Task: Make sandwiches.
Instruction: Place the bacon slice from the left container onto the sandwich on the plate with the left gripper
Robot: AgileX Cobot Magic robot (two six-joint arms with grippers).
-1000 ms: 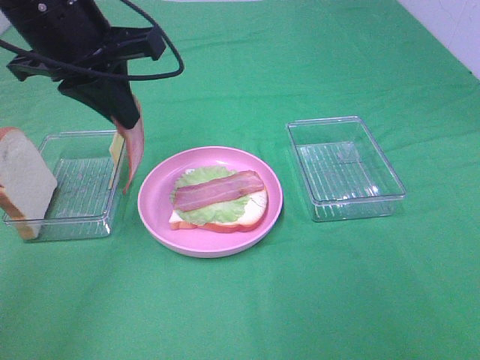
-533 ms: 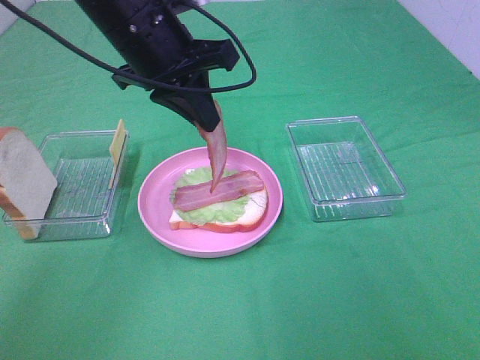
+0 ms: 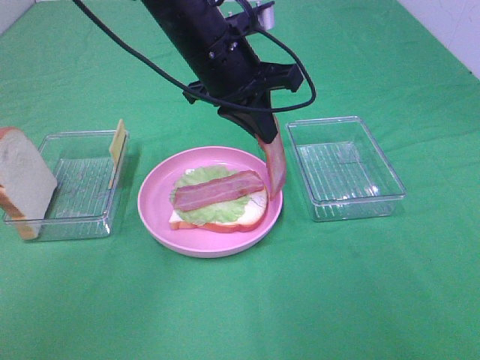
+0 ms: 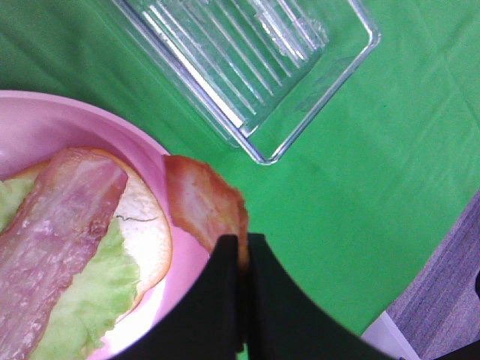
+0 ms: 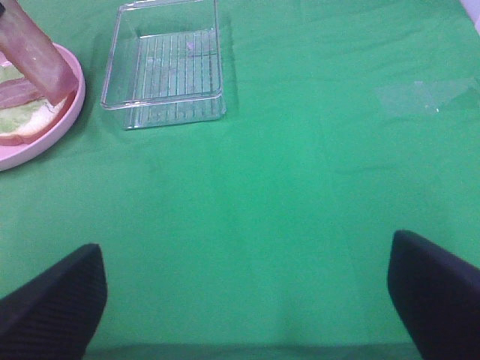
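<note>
Dead centre on the green counter point(image 3: 225, 315) sits the pink plate point(image 3: 154, 217), and that's where the sandwich point(image 3: 219, 204) is. So far it's one bread slice point(image 3: 255, 211) on the bottom, lettuce point(image 3: 201, 177) on that, and a bacon strip point(image 3: 217, 191) lying across the top from about 8 to 2 o'clock. At 9 o'clock from the plate is the left tray point(image 3: 79, 223), clear plastic. It has a thin yellow cheese slice point(image 3: 117, 144) standing on edge against its 3 o'clock wall. A loose bread slice point(image 3: 24, 180) is propped upright at the tray's 9 o'clock end, though I honestly can't tell if its foot is inside the wall or just outside. At 3 o'clock from the plate is the right tray point(image 3: 345, 206), same clear kind, with its ribbed floor showing through. The left fingers point(image 3: 259, 129) are pinched tight on the top end of a second bacon strip point(image 3: 276, 165), which hangs straight down. Its lower end sits at the plate's 3 o'clock rim, right beside the bread's edge, and I can't say whether it touches. The right fingers point(image 5: 56, 300) are spread wide over bare cloth with nothing between them, well off to the 3 o'clock side past the right tray.
</note>
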